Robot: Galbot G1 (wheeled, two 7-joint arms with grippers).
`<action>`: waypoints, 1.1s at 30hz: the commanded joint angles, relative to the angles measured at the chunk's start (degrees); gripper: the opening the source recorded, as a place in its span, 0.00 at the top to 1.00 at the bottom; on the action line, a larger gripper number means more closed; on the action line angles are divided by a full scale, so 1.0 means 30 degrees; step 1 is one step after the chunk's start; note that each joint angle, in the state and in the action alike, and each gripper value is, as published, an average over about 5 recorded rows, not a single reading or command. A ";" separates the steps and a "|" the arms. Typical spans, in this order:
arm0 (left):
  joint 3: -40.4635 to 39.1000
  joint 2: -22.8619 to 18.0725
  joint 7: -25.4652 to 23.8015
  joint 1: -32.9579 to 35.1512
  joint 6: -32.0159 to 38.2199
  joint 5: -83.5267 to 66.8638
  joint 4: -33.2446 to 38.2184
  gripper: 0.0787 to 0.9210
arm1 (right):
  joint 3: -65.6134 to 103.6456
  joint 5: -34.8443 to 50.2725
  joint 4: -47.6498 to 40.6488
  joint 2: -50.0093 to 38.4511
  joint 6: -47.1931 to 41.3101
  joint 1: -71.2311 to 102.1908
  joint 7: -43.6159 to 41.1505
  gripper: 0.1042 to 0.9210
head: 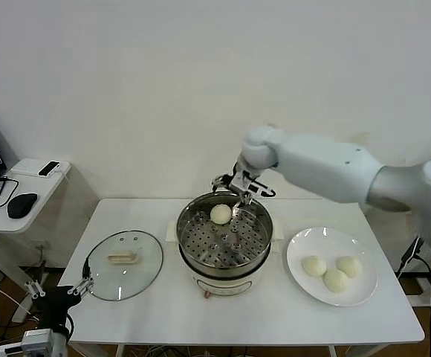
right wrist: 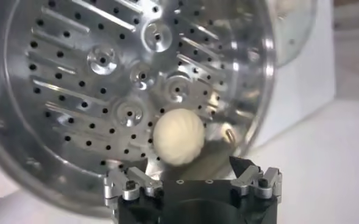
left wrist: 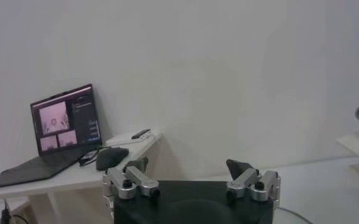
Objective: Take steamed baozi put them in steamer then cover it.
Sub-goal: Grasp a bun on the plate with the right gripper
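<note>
Over the steamer [head: 224, 242], the right gripper [head: 239, 195] hangs with jaws apart, one bun [head: 221, 214] on the tray at 12 o'clock. Lid [head: 124, 264] flat at 9; left gripper [head: 59, 291] open too.

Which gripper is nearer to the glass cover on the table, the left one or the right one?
The left. The left gripper sits at the table's front left corner, just beside the cover. The right gripper hangs over the steamer, open above a baozi lying inside.
</note>
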State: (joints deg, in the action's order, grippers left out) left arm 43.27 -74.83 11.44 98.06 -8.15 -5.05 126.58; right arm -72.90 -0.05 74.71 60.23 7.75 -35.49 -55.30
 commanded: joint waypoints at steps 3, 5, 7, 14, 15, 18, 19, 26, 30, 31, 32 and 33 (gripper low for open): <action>-0.0168 0.0575 -0.0038 -0.0322 -0.0093 -0.0190 -0.0092 0.12 | -0.0616 0.2945 0.6029 -0.6004 -0.6168 -0.2114 -0.0819 0.12; -0.0296 0.0710 -0.0049 -0.0413 -0.0118 -0.0193 -0.0118 0.12 | -0.0731 0.2828 0.6952 -0.7848 -0.6724 -0.2003 -0.0867 0.12; -0.0498 0.0802 -0.0053 -0.0478 -0.0128 -0.0114 -0.0178 0.12 | -0.0590 0.2576 0.7763 -0.9754 -0.7110 -0.1579 -0.0897 0.12; -0.1201 0.0976 -0.0062 -0.0454 -0.0094 0.0377 -0.0317 0.12 | 0.3034 0.0443 0.9037 -1.4339 -0.7555 0.3419 -0.0949 0.12; -0.1219 0.1017 -0.0063 -0.0488 -0.0105 0.0393 -0.0336 0.12 | 0.4089 0.0163 0.9080 -1.4831 -0.7598 0.4759 -0.0945 0.12; -0.1231 0.1142 -0.0064 -0.0565 -0.0135 0.0428 -0.0379 0.12 | 0.7194 -0.0632 0.9055 -1.5938 -0.7690 0.8923 -0.0929 0.12; -0.1222 0.1170 -0.0064 -0.0570 -0.0140 0.0439 -0.0392 0.12 | 0.7864 -0.0784 0.8979 -1.6078 -0.7731 1.0032 -0.0910 0.12; -0.1095 0.1128 -0.0058 -0.0516 -0.0137 0.0529 -0.0532 0.12 | 0.8531 -0.1346 0.7703 -1.4691 -0.7880 1.2619 -0.0865 0.12; -0.0959 0.1029 -0.0056 -0.0441 -0.0127 0.0525 -0.0603 0.12 | 0.8321 -0.1388 0.6386 -1.3276 -0.7781 1.2483 -0.0939 0.12; -0.0926 0.1004 -0.0054 -0.0417 -0.0123 0.0524 -0.0622 0.12 | 0.8283 -0.1398 0.5964 -1.2890 -0.7740 1.2451 -0.0973 0.12; -0.0900 0.0986 -0.0054 -0.0394 -0.0120 0.0525 -0.0632 0.12 | 0.8263 -0.1408 0.5584 -1.2569 -0.7703 1.2444 -0.1006 0.12; -0.0874 0.0968 -0.0054 -0.0374 -0.0117 0.0526 -0.0642 0.12 | 0.8251 -0.1453 0.5118 -1.2239 -0.7673 1.2462 -0.1037 0.12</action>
State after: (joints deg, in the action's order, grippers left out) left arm 40.89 -72.10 11.28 97.01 -8.53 -3.57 124.70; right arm -51.74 -3.57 92.94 22.69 -14.15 -4.13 -58.27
